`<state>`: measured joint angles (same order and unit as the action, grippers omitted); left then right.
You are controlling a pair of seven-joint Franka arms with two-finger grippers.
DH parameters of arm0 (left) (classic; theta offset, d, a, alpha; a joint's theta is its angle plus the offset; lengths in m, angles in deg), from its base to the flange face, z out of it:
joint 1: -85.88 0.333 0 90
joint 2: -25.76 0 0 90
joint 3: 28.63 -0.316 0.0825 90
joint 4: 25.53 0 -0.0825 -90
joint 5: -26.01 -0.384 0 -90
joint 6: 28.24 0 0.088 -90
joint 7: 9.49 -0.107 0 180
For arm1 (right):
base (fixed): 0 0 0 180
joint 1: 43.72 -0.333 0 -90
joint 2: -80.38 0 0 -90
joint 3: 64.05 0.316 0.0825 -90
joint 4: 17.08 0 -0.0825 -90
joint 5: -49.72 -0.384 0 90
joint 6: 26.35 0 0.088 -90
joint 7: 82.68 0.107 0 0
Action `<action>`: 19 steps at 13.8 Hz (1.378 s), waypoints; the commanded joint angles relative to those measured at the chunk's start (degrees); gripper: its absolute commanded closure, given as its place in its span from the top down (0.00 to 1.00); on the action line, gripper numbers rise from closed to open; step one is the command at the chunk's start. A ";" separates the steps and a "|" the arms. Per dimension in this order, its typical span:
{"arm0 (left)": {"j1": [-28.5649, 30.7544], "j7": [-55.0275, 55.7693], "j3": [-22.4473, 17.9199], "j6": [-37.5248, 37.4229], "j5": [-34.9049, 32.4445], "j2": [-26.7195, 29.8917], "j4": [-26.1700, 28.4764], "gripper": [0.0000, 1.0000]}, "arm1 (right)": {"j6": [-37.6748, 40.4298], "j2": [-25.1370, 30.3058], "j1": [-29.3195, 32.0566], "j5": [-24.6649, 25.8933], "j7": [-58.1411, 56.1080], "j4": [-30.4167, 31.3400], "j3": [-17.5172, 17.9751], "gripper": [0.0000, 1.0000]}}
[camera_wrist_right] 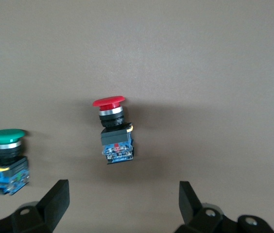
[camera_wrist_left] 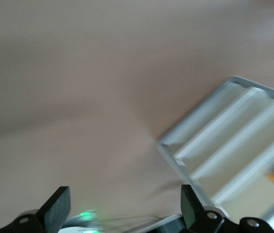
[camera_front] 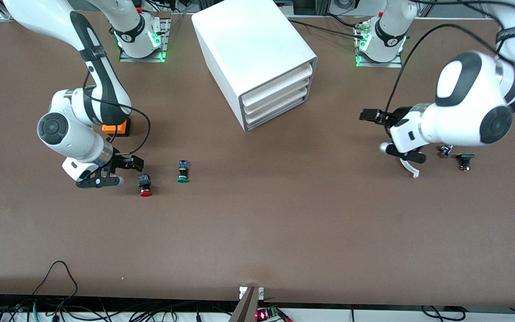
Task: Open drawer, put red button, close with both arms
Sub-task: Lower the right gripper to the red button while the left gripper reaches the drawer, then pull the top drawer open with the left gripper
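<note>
The white cabinet point(camera_front: 257, 58) stands at the robots' side of the table, its four drawers point(camera_front: 280, 96) all shut. The red button point(camera_front: 145, 185) lies on its side toward the right arm's end. My right gripper point(camera_front: 134, 164) is open and empty, low over the table just beside the button. In the right wrist view the red button point(camera_wrist_right: 113, 128) lies ahead of the open right gripper point(camera_wrist_right: 122, 201). My left gripper point(camera_front: 370, 115) is open and empty, above the table in front of the cabinet and apart from it. The left wrist view shows the cabinet's drawer fronts point(camera_wrist_left: 234, 141) past the left gripper point(camera_wrist_left: 125, 211).
A green-capped button point(camera_front: 183, 172) lies beside the red one, toward the table's middle; it also shows in the right wrist view point(camera_wrist_right: 7, 160). An orange block point(camera_front: 115, 128) sits under the right arm. Two small black parts point(camera_front: 465, 161) lie near the left arm's end.
</note>
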<state>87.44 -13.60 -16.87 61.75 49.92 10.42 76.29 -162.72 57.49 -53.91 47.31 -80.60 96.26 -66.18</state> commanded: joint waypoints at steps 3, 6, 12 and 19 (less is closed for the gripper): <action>0.64 -13.79 3.52 8.43 16.22 -1.79 12.76 1.00 | -7.14 -3.47 -0.10 -0.66 -0.49 2.06 2.05 1.00; 0.55 -16.80 8.61 14.93 23.35 -2.59 18.57 1.00 | -11.01 -6.55 -0.10 0.30 -1.45 1.88 2.22 1.00; 0.02 -19.97 18.37 26.63 34.26 -3.65 26.49 0.96 | -11.72 -9.02 0.08 1.01 -4.36 0.48 2.22 1.00; -0.85 -19.97 20.93 28.49 34.80 -4.35 28.25 0.09 | -12.52 -9.64 0.08 1.10 -4.62 -0.84 2.22 1.00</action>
<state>86.82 -31.80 3.07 89.69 83.22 6.30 103.51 -175.07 48.40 -54.15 47.78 -84.74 96.98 -64.24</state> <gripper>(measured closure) 0.515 0.000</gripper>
